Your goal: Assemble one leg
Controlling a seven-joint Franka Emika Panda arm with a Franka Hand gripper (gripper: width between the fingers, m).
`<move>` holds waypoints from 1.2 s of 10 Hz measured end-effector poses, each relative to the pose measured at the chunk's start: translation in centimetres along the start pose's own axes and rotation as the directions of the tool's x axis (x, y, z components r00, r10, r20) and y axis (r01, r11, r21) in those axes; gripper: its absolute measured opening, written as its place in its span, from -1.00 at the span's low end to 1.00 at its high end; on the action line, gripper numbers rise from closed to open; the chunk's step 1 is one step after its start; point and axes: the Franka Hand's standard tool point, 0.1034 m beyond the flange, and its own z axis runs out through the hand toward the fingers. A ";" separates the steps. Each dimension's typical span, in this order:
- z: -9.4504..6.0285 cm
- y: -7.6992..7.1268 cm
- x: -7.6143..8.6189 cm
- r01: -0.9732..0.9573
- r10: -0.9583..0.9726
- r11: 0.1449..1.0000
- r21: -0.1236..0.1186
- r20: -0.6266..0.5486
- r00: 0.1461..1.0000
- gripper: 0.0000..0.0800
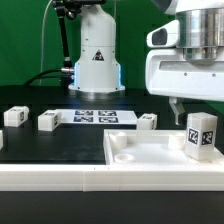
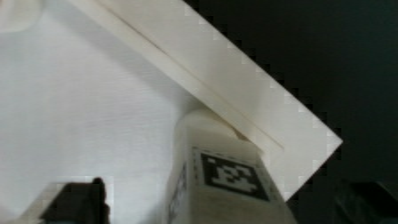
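A small white leg (image 1: 201,135) with black-and-white tags stands upright on the large white panel (image 1: 140,152), near its corner at the exterior view's right. My gripper (image 1: 187,107) hangs just above it, in line with it. In the wrist view the leg (image 2: 231,165) lies between my dark fingers (image 2: 75,203), with a clear gap to the finger that shows. The jaws stand apart and do not press on the leg. The panel's raised rim (image 2: 214,75) runs past the leg.
Four more small white legs (image 1: 14,117) (image 1: 48,121) (image 1: 148,121) lie on the black table behind the panel. The marker board (image 1: 95,117) lies flat in front of the robot base (image 1: 96,60).
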 end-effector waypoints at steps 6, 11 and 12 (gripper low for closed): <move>-0.3 0.0 0.8 0.521 -0.521 0.853 -0.024 0.006 0.853 0.62; -0.2 0.4 1.1 0.765 -0.765 0.644 -0.030 0.013 0.644 0.62; -0.2 0.4 1.1 0.763 -0.763 0.646 -0.030 0.013 0.647 0.27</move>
